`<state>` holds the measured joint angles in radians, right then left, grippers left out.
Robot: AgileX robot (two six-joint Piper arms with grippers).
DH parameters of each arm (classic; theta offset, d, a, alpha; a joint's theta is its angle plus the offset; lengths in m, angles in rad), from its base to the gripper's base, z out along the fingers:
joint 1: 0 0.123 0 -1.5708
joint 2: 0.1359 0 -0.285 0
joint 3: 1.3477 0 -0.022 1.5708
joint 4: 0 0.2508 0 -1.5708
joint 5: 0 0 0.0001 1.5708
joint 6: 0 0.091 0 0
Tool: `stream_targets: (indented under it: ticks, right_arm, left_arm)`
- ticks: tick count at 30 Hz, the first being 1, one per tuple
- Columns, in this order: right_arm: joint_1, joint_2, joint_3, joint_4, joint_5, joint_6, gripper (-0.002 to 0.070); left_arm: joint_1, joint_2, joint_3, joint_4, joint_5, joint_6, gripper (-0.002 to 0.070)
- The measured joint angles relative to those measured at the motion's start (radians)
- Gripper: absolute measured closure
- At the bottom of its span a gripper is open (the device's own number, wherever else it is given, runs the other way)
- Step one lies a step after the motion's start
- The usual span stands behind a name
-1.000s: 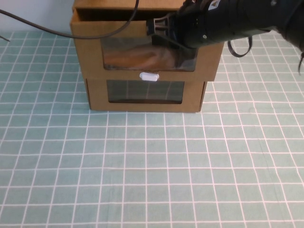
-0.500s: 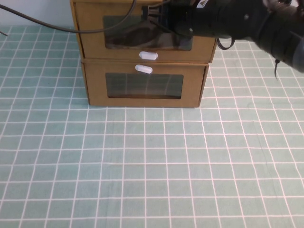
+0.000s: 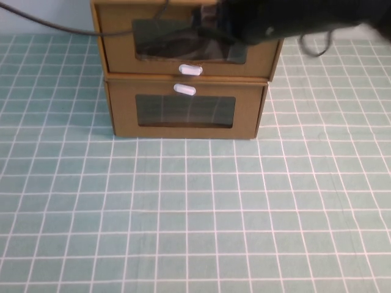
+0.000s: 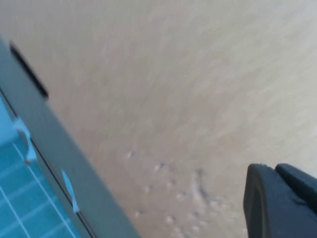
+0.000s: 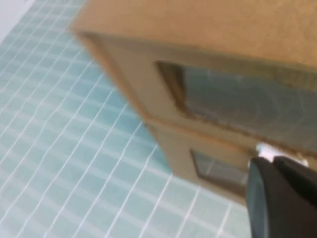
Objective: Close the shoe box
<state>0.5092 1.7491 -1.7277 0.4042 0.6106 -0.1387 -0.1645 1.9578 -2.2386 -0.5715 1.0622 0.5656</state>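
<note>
Up top, right gripper (image 3: pixel 204 27) meets the shoe box (image 3: pixel 186 36); left gripper (image 4: pixel 277 198) over a tan surface.

Even soft light; wrist views + arm motion-blurred.

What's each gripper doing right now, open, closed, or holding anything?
Left gripper: over a tan surface away from the shoe box; holding nothing visible, state cannot be told.
Right gripper: at the shoe box's front window; state cannot be told.
</note>
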Motion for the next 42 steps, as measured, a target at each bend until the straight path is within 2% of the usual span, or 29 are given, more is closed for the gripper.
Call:
stream_targets:
  ticks: [5, 10, 14, 21, 28, 34, 37, 42]
  right_arm:
    - [0.0, -0.17, 0.018, -0.092, 0.181, 0.023, 0.0687]
    - [0.004, -0.425, 0.198, -0.218, 0.256, 0.102, 0.0687]
    - [0.004, -0.71, 0.429, -0.255, 0.268, 0.15, 0.0687]
    - [0.004, -1.208, 0.82, -0.259, 0.288, 0.215, 0.0687]
    - [0.004, -1.573, 1.02, -0.261, 0.275, 0.27, 0.0687]
    - [0.004, -1.653, 1.188, -0.261, 0.124, 0.272, 0.0687]
    - [0.004, -1.651, 1.306, -0.261, -0.026, 0.272, 0.0687]
    - [0.004, -1.626, 1.51, -0.257, -0.386, 0.254, 0.0687]
  left_arm:
    - [0.0, -0.088, 0.0, 0.013, 0.01, 0.008, 0.068]
    - [0.0, -0.266, 0.121, 0.041, -0.041, 0.006, 0.068]
    - [0.0, -0.485, 0.387, 0.024, -0.156, 0.034, 0.068]
    - [0.0, -0.912, 0.948, -0.168, -0.398, 0.242, 0.068]
    - [0.0, -1.318, 1.48, -0.343, -0.689, 0.441, 0.068]
    - [0.0, -1.617, 1.784, -0.406, -0.779, 0.488, 0.068]
    - [0.0, -1.728, 1.923, -0.413, -0.817, 0.492, 0.068]
    - [0.0, -1.815, 2.136, -0.471, -0.959, 0.492, 0.068]
